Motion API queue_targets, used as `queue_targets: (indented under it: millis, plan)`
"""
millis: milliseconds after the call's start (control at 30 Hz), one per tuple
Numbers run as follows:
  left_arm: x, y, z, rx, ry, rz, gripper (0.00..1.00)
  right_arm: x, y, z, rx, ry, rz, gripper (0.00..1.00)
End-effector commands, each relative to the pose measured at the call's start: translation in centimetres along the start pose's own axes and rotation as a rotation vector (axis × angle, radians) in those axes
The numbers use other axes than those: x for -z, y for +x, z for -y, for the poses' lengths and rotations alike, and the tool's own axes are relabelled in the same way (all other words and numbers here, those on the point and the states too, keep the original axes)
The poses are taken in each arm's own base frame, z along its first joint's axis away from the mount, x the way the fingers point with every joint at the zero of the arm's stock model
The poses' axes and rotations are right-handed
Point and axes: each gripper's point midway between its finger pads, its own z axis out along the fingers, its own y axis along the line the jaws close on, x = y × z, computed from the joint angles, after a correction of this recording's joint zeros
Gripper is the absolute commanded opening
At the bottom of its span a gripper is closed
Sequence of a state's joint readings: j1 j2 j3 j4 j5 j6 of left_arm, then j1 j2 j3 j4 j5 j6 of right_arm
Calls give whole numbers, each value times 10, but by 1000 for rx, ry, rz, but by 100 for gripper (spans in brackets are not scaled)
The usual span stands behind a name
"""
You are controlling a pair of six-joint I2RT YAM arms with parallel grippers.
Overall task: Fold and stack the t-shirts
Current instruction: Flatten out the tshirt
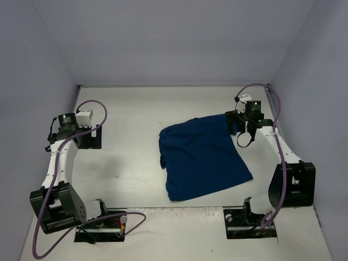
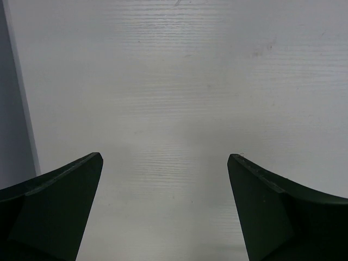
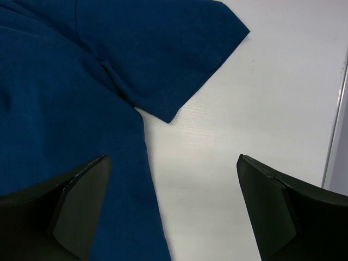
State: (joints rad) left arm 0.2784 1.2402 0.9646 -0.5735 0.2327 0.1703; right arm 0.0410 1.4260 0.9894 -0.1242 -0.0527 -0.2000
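T-shirt [image 1: 204, 157] lies loosely spread near the front edge of the desk [image 1: 125, 109], right of centre, folding apparently unfinished; left fingers [image 2: 60, 212] and right fingers [image 3: 76, 206] gape wide, empty.

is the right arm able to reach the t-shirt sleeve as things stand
Likely yes: the open right gripper hovers close by the sleeve of the navy t-shirt, nothing between them.

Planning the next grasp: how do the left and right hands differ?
The left hand is over bare white table; the right hand straddles the edge of the navy blue cloth t-shirt. The left is far from the shirt, the right at its sleeve. Both are open, empty.
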Motion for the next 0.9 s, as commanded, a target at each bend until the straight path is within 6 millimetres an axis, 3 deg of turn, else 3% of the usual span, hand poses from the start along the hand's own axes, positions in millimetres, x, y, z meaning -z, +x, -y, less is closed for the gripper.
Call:
queue_targets:
  millis: [0,167,233,433,467,500,600,667,700,800,833,867]
  plan:
    - [3,-19,-4,-12,-27,45,97,-5,-12,3,-31,27,19,100]
    - [7,-27,-6,-27,-42,62,97,-27,-35,19,-87,88,9,100]
    - [8,-32,-6,-32,-40,71,97,-45,-39,27,-115,102,-14,99]
    - [11,-46,8,-71,16,106,97,-99,-85,35,-209,21,-19,86]
    - [11,-48,13,-87,24,111,97,-104,-88,23,-191,-15,-23,83]
    - [12,-51,18,-107,28,123,97,-103,-105,10,-150,-46,9,82]
    - [13,-56,19,-120,13,141,97,-88,-137,-62,6,-146,76,77]
    - [13,-58,17,-83,-1,137,97,-65,-148,-136,180,-218,123,72]
    - [11,-57,15,-62,-8,128,97,-49,-147,-181,276,-252,146,67]
    - [8,-57,4,42,-20,104,97,-17,-124,-258,413,-335,153,60]
    - [9,-59,-3,115,-14,105,97,-2,-103,-289,478,-351,141,57]
    - [10,-61,-6,149,-10,107,97,5,-89,-303,510,-364,128,56]
